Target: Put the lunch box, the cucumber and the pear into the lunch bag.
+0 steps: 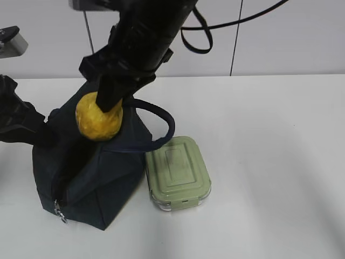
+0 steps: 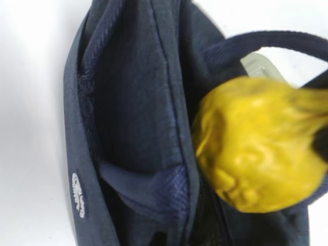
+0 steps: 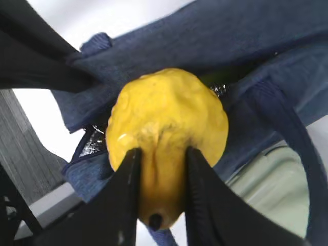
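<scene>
My right gripper [image 1: 109, 105] [image 3: 161, 154] is shut on the yellow bumpy pear [image 1: 98, 120] [image 3: 169, 115] and holds it just above the open top of the navy lunch bag [image 1: 102, 178] [image 3: 215, 36]. The pear [image 2: 256, 148] hangs beside the bag's opening [image 2: 133, 102] in the left wrist view. My left gripper [image 1: 46, 128] pinches the bag's left top edge; its jaws do not show in the left wrist view. The sage-lidded lunch box [image 1: 178, 172] [image 3: 271, 189] lies on the table against the bag's right side. The cucumber is not clearly in view.
The bag's handle [image 1: 164, 127] loops out toward the lunch box. A zipper pull [image 1: 59, 213] hangs at the bag's front left corner. The white table [image 1: 280, 140] stretches to the right of the lunch box, with a wall behind.
</scene>
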`<state>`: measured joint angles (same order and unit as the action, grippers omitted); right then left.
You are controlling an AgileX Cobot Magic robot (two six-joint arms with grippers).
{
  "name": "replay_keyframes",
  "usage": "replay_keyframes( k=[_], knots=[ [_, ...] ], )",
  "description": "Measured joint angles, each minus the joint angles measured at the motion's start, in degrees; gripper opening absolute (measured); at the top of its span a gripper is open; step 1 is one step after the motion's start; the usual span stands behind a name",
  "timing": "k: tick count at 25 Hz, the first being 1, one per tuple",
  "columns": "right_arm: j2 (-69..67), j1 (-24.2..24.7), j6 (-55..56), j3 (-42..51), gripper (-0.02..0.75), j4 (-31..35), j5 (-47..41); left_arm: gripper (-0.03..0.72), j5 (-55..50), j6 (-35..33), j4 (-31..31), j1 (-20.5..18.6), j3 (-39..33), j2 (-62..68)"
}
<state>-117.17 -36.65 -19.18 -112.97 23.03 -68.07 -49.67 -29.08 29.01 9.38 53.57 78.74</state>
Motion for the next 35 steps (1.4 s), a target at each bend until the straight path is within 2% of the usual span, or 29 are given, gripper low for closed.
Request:
replay_keyframes(
  k=[8, 11, 16, 19, 29, 32, 33, 34, 35],
  knots=[
    [-3.93, -0.52, 2.31, -0.6, 0.161, -4.71, -1.26, 0.002, -0.06, 0.0, -0.14, 0.0, 0.0, 0.0],
    [-2.86, -0.52, 2.93, -4.2, 0.161, -4.95, -1.73, 0.002, -0.06, 0.0, -0.14, 0.0, 0.0, 0.0],
    [-0.98, -0.52, 2.49, -7.92, 0.161, 1.24, -1.83, 0.002, 0.26, 0.0, -0.41, 0.0, 0.09, 0.0],
    [-2.6, -0.77, 2.26, -8.01, 0.161, 2.64, -1.98, 0.002, 0.13, 0.0, -0.56, 0.0, 0.09, 0.0],
    [-6.64, -0.9, 2.25, -7.91, 0.17, -3.0, -3.12, 0.002, -0.15, 0.0, -0.6, 0.0, 0.09, 0.0],
    [-6.64, -1.0, 2.25, -7.91, 0.26, -3.0, -3.12, 0.001, -0.15, 0.0, -0.54, 0.0, 0.09, 0.0],
    [-6.64, -1.0, 2.25, -7.91, 0.36, -3.0, -3.12, 0.001, -0.15, 0.0, -0.55, 0.0, 0.09, 0.0],
    [-6.64, -1.0, 2.25, -7.91, 0.395, -3.0, -3.12, 0.001, -0.15, 0.0, -0.55, 0.0, 0.09, 0.0],
    [-6.48, -1.02, 2.4, -7.91, 0.485, -3.58, -3.12, 0.001, -0.15, 0.0, -0.55, 0.0, 0.09, 0.0]
  ],
)
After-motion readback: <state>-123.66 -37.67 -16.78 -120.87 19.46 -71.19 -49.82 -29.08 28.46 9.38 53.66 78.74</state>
